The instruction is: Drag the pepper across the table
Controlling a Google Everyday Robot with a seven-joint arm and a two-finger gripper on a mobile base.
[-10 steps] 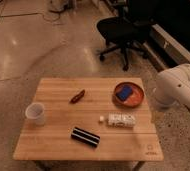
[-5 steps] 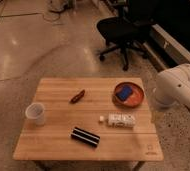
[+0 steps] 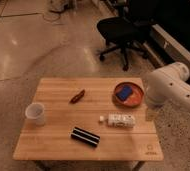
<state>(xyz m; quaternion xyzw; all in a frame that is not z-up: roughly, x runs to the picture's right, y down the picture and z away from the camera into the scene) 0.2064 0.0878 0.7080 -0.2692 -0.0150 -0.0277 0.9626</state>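
The pepper (image 3: pixel 77 96) lies on the table (image 3: pixel 53 145) a little left of centre, towards the upper edge, apart from everything else. The gripper (image 3: pixel 151 114) hangs below the white arm at the table's right edge, just beside the orange plate (image 3: pixel 135 101), its jaws spread and holding nothing. A cup (image 3: pixel 35 113) stands at the left, and a black bar (image 3: pixel 85 137) lies lower centre.

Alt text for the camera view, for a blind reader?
A small dark red pepper lies on a wooden table with a white cup, striped black bar, white bottle and orange plate; the gripper hangs beside the table's right edge, far from it.
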